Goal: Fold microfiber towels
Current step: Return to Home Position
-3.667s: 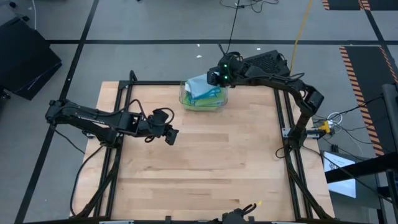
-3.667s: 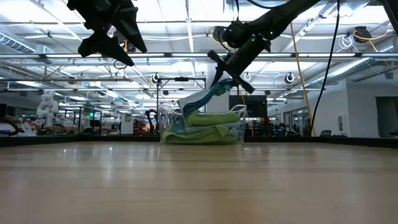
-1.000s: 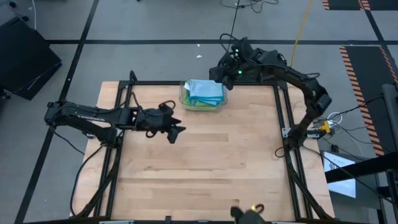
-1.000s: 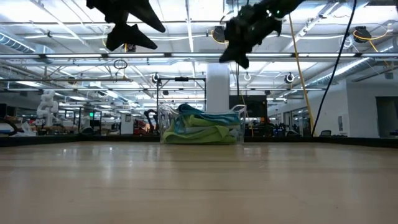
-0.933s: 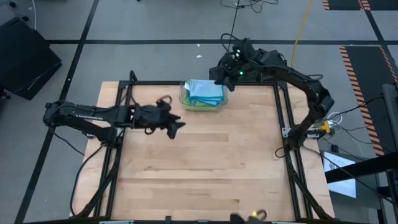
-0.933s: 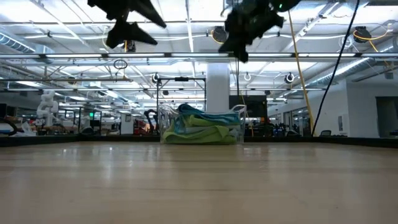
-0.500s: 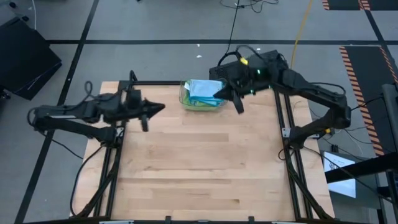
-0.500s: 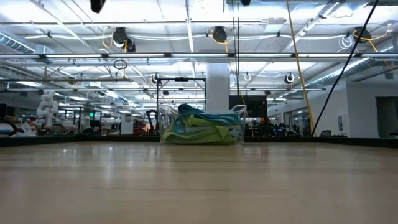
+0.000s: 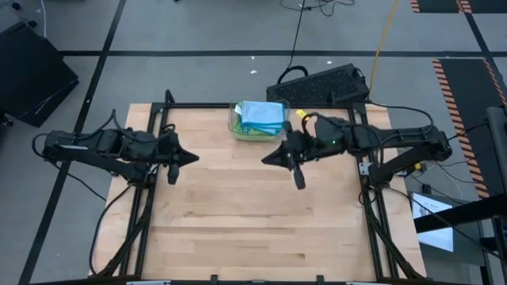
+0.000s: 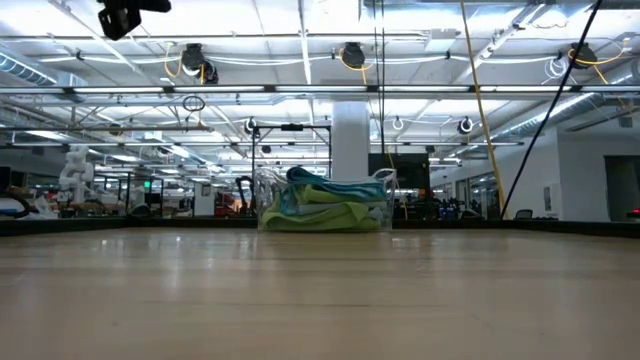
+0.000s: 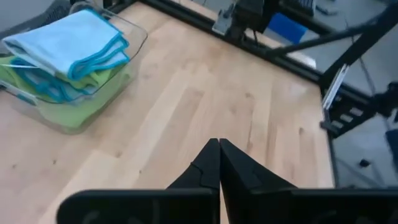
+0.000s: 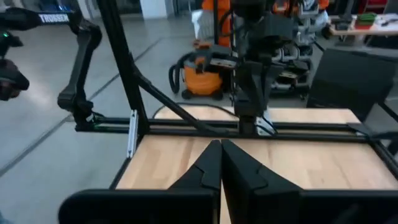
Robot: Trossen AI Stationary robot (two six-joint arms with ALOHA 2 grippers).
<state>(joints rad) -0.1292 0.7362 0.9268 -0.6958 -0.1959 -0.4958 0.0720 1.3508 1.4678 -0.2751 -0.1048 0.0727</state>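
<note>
Near, mid-table left: left gripper hangs above the wooden table, fingers shut tip to tip | mid-table right: right gripper faces it, fingers likewise pressed together | far edge, centre: microfiber towels folded and stacked in the clear bin, blue on top, green beneath

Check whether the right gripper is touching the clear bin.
Apart. The high view shows bare table between the right gripper and the clear bin.
</note>
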